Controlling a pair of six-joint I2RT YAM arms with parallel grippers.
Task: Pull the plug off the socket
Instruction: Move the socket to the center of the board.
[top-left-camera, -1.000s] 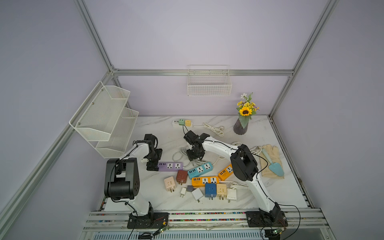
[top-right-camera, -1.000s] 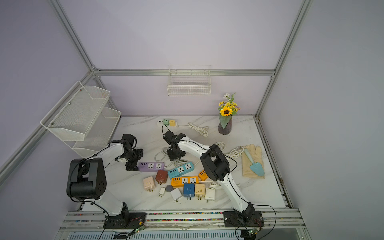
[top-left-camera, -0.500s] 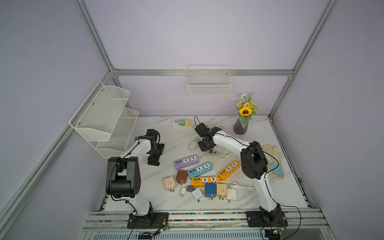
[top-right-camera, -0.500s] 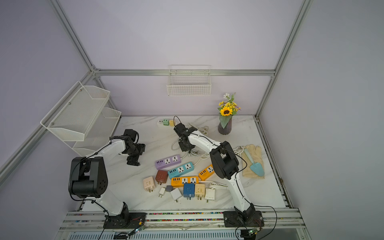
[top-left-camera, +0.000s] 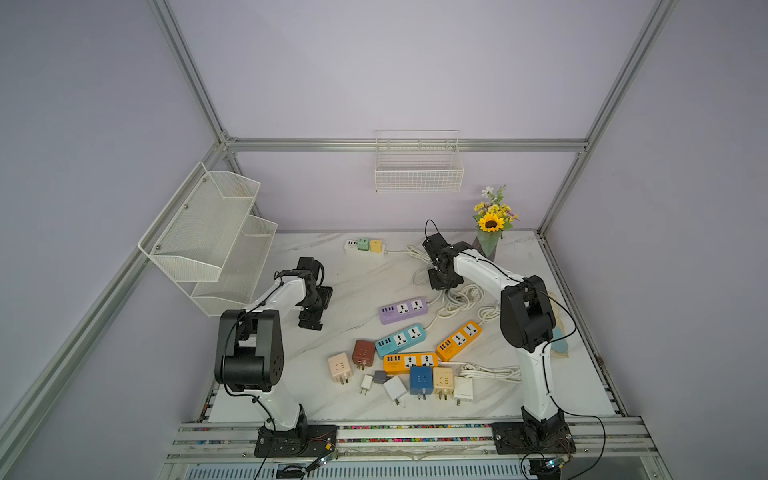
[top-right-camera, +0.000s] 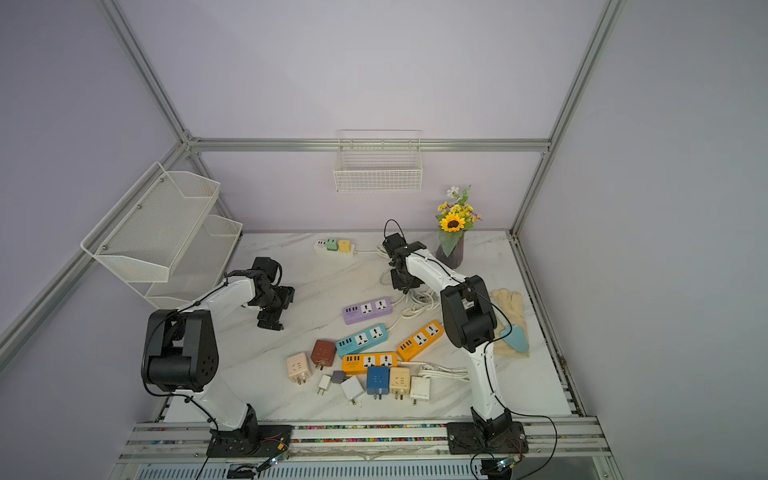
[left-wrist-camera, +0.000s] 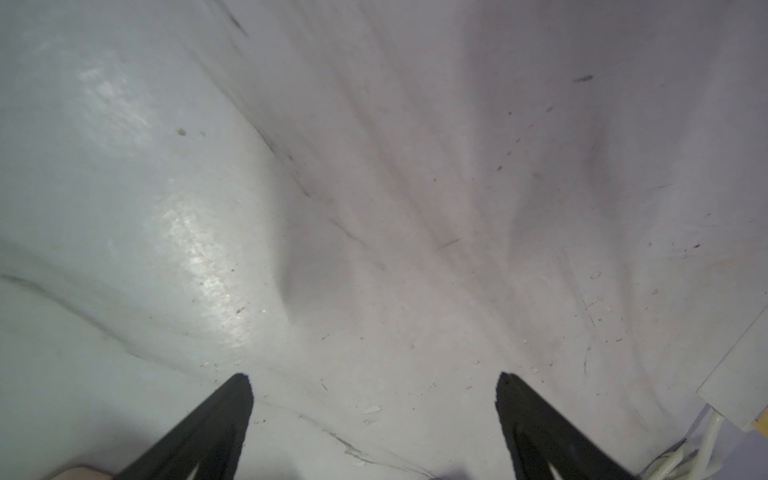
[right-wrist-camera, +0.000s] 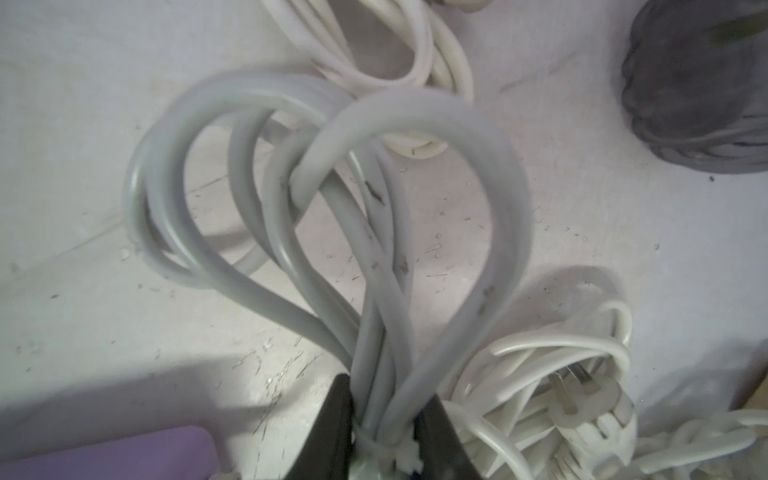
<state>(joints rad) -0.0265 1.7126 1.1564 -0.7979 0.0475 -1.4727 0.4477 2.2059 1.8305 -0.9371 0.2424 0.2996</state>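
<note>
My right gripper (right-wrist-camera: 386, 390) is shut on a tied bundle of grey cable (right-wrist-camera: 332, 199), held just above the table right of centre (top-left-camera: 442, 284). The purple socket strip (top-left-camera: 403, 309) lies in front of it with nothing in its outlets; one corner of it shows in the right wrist view (right-wrist-camera: 104, 453). A loose white plug (right-wrist-camera: 582, 399) with bare prongs rests among white cables beside the jaws. My left gripper (left-wrist-camera: 374, 378) hangs open over bare marble at the left (top-left-camera: 311, 324), well apart from the strip. At the back, a white strip (top-left-camera: 351, 246) carries a green plug (top-left-camera: 363, 244) and a yellow plug (top-left-camera: 376, 246).
Teal (top-left-camera: 401, 340) and orange (top-left-camera: 459, 340) strips and several loose adapters (top-left-camera: 419, 380) crowd the front middle. A grey vase (top-left-camera: 488, 245) with flowers stands just behind the right gripper. A glove (top-right-camera: 509, 307) lies at the right. Mesh shelves (top-left-camera: 208, 241) hang at the left.
The right gripper closed on the cable bundle and moved right and back. The purple strip slid right with it. The left gripper barely moved as the strip slid away from it.
</note>
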